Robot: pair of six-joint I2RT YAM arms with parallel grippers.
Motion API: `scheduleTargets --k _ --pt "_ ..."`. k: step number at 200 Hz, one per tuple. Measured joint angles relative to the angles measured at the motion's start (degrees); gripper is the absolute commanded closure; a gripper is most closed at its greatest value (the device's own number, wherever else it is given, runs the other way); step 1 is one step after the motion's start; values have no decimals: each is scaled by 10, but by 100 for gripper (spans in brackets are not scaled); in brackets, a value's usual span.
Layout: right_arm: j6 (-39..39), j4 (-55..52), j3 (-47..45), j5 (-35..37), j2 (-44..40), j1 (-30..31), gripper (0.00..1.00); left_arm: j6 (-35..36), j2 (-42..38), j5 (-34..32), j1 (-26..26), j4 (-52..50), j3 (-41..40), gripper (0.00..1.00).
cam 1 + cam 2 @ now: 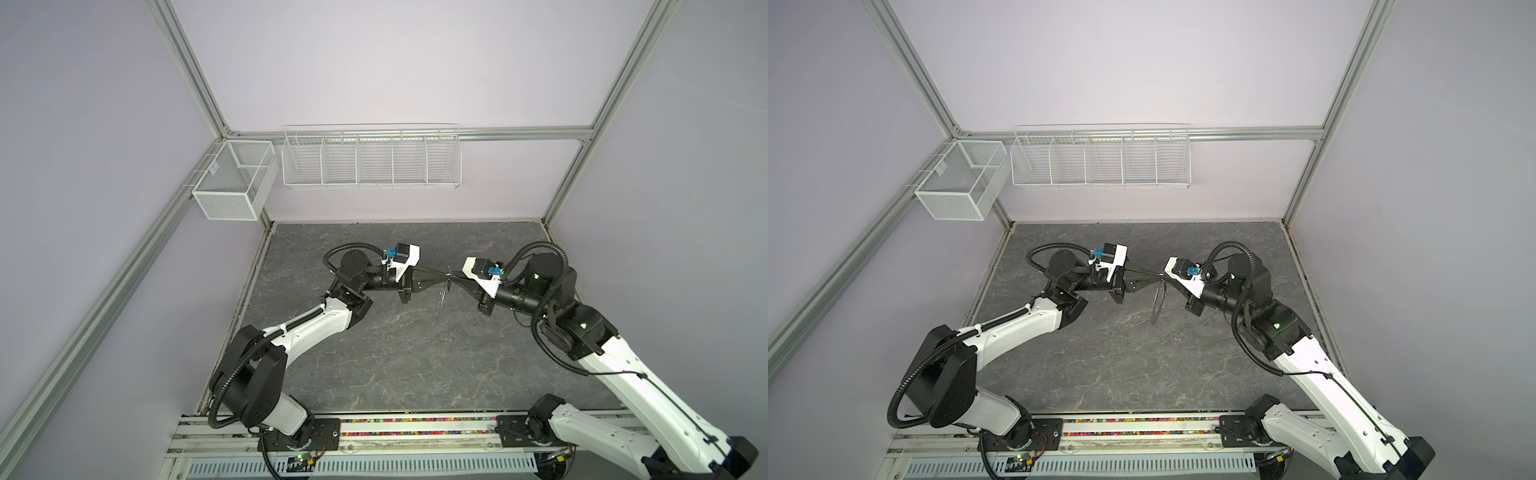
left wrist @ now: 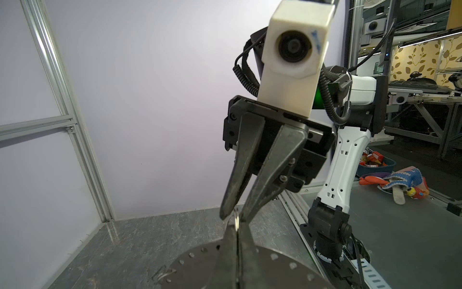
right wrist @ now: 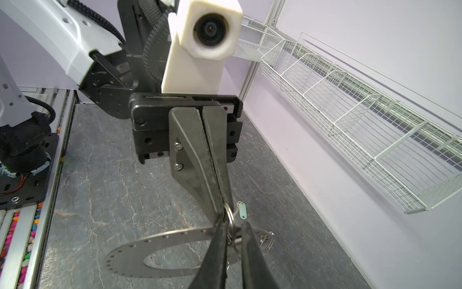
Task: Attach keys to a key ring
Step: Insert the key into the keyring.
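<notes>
No readable text, labels, numbers or signs in any view.

The left arm (image 1: pixel 309 328) and right arm (image 1: pixel 631 374) wear white shells over black joints, with ribbed black hoses (image 1: pixel 211 405) alongside. Behind the dark grey tapering jaws sits a black block (image 3: pixel 150 120) topped by a cream camera housing (image 2: pixel 292 62). Silver screws (image 3: pixel 178 146) stud the jaw plates.

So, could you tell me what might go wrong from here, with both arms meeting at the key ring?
1. The left gripper, jaws shut, pinches the key ring only near its rim, by the very tips. The disc hangs free below and might swing or slip.
2. The right gripper, jaws slightly apart, meets it tip to tip around a small loop. Closing off-centre might miss the loop or knock that grip loose.
</notes>
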Motion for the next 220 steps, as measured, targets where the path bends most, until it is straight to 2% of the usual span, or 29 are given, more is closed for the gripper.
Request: scheduleTargets --k 66,108,129,141,163,182,220 --pt "-5 -24 10 -15 8 -4 84 0 3 14 0 -6 7 100" --pt "-5 -35 14 -20 9 -7 93 0 3 18 1 -6 7 100" --pt "-5 -38 14 -21 9 -7 93 2 3 19 1 -7 7 100" --pt "-5 -43 16 -22 9 -7 93 5 3 19 1 -15 9 79" --pt "-7 -67 23 -21 9 -7 93 21 2 10 1 -54 26 59" --pt "-7 -99 40 -15 12 -7 93 61 -11 -13 1 -114 34 58" --pt "-5 -180 94 10 34 -7 93 212 -70 -101 0 -324 59 60"
